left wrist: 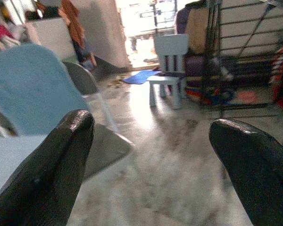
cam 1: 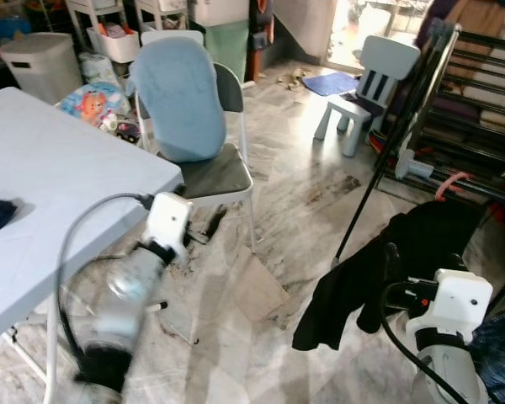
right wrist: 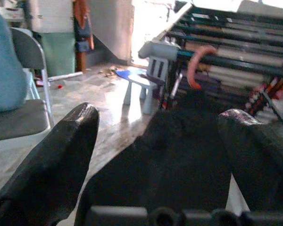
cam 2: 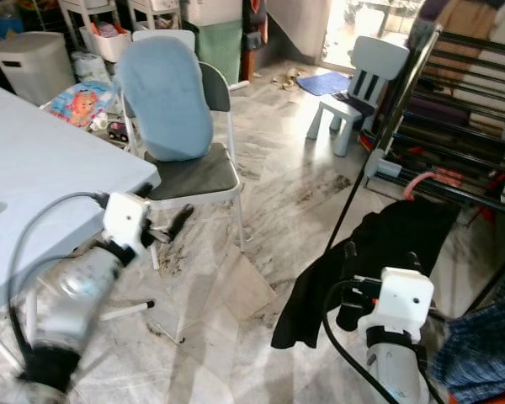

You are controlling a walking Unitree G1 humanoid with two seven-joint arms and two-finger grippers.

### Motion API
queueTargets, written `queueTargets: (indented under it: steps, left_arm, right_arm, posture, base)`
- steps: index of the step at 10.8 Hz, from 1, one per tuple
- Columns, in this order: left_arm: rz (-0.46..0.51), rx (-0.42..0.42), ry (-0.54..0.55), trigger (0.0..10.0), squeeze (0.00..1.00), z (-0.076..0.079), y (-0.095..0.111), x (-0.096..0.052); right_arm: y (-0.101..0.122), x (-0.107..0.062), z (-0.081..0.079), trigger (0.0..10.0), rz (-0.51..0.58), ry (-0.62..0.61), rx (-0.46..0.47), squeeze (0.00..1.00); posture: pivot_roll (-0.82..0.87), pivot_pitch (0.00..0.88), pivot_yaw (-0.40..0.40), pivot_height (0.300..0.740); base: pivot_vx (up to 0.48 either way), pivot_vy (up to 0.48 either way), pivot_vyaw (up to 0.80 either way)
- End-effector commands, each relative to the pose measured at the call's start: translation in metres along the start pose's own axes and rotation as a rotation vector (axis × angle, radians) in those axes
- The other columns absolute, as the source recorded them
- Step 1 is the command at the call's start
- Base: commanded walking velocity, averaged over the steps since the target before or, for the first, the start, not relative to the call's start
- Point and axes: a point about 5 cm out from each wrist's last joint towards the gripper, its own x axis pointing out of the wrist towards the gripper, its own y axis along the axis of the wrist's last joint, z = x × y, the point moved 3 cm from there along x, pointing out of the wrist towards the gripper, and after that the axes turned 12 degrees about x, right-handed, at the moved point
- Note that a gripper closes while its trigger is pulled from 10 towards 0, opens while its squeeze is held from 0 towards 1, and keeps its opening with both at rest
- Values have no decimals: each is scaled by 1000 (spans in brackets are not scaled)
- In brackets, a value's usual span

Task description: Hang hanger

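Note:
A black garment [cam 1: 404,252] hangs on a hanger whose pink hook [cam 1: 451,182] curls over a bar of the dark drying rack [cam 1: 475,109] at the right. My right gripper [right wrist: 165,122] is low beside the rack, open, its fingers [right wrist: 61,150] spread wide on either side of the garment's dark cloth [right wrist: 179,155]. The pink hook [right wrist: 198,61] sits at a rack bar just beyond them. My left gripper [left wrist: 151,127] is held out by the table's corner, open with nothing in it, and points across the floor toward the rack.
A white table [cam 1: 59,185] fills the left. A grey folding chair with a light blue cushion [cam 1: 181,97] stands behind its corner. A small white child's chair [cam 1: 366,80] and a blue mat [cam 1: 330,82] lie farther back. A flat cardboard piece [cam 1: 257,286] lies on the marble floor.

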Motion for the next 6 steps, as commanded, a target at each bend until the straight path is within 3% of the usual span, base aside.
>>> queueTargets:
  steps: [1,2,3,6]
  left_arm:
    - [-4,5,12,10000,0,1,-3,-6]
    - [-46,-55,106,10000,0,-4,-12,-13]
    - [-55,-91,124,10000,0,-4,-17,-20]
    - [-51,-81,100,10000,0,0,-16,-20]
  right_arm:
    - [-1,-1,5,10000,-4,-28,-2,0]
    - [1,-2,11,10000,10,-61,-33,0]
    - [4,-2,16,10000,18,-82,-57,0]
    - [6,-9,32,10000,27,-171,-1,0]
  posture:
    - [49,0,-40,740]
    - [48,0,-39,740]
    - [53,0,-44,740]
    - [40,0,-38,740]
  base:
    - [0,0,0]
    - [0,0,0]
    - [0,0,0]
    - [0,0,0]
